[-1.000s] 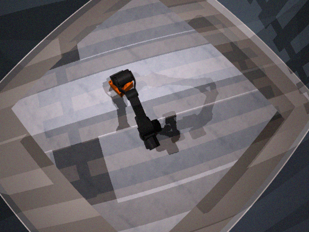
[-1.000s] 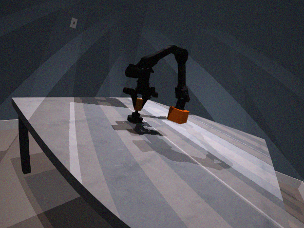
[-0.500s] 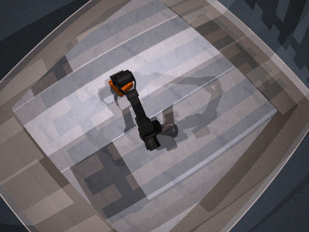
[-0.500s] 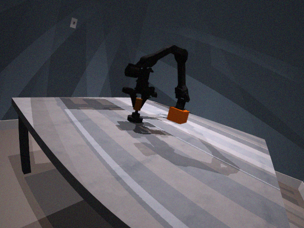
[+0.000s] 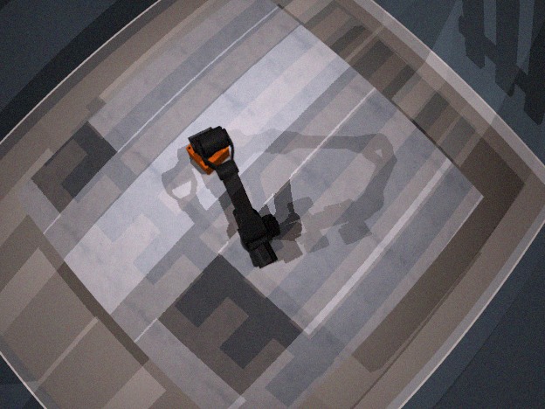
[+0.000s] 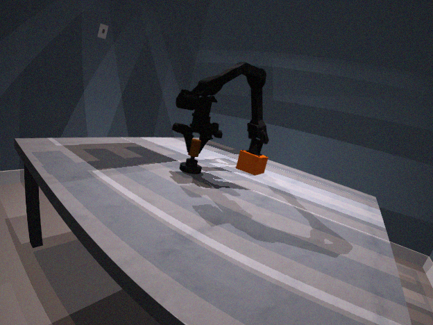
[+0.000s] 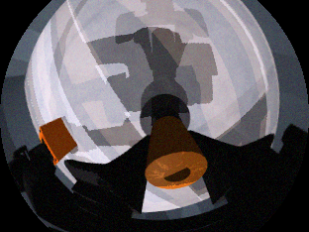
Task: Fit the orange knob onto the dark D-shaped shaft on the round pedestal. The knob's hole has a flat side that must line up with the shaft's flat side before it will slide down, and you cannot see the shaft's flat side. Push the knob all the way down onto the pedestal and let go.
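The orange knob (image 6: 195, 147) (image 7: 173, 141) is upright between the fingers of my gripper (image 6: 194, 150) (image 7: 169, 136), which is shut on it. In the wrist view a D-shaped hole shows in the knob's near end face. The dark round pedestal (image 6: 184, 168) (image 7: 147, 118) stands on the table directly under the knob. In the exterior view the knob's lower end is at the top of the dark upright part on the pedestal, well above the pedestal's base. Whether they touch cannot be told, and the shaft's flat side is hidden. In the top view the arm covers knob and pedestal.
The arm's orange base block (image 5: 203, 163) (image 6: 250, 162) (image 7: 58, 140) stands on the table (image 5: 307, 109) (image 6: 167, 251), to the right of the pedestal in the exterior view. Broad shadows and striped light lie across the table top.
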Motion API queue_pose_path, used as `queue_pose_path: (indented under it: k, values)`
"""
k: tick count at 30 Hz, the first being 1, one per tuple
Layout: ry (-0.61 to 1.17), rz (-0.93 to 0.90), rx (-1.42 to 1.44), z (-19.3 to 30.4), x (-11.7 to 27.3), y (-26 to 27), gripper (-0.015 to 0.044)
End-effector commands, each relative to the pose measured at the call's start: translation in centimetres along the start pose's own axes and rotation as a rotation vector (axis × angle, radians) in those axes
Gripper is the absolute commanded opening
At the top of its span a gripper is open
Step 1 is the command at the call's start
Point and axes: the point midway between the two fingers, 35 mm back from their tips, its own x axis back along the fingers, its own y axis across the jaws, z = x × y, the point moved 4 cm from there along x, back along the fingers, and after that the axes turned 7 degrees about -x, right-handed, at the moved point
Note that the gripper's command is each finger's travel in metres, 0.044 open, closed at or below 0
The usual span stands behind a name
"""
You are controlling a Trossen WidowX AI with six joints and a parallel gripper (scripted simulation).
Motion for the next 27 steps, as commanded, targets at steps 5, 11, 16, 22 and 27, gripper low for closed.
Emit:
queue_pose_path:
  k: [5,11,16,22,27]
  values:
    - [0.003,0.002,0.005,0.11,0.48,0.32,0.0]
    - [0.003,0.001,0.173,0.1,0.62,0.32,0.0]
    - [0.003,0.001,0.215,0.08,0.68,0.27,0.0]
    - [0.003,0.002,0.215,0.01,0.67,0.0,0.0]
    - [0.003,0.002,0.215,-0.06,0.44,-0.35,0.0]
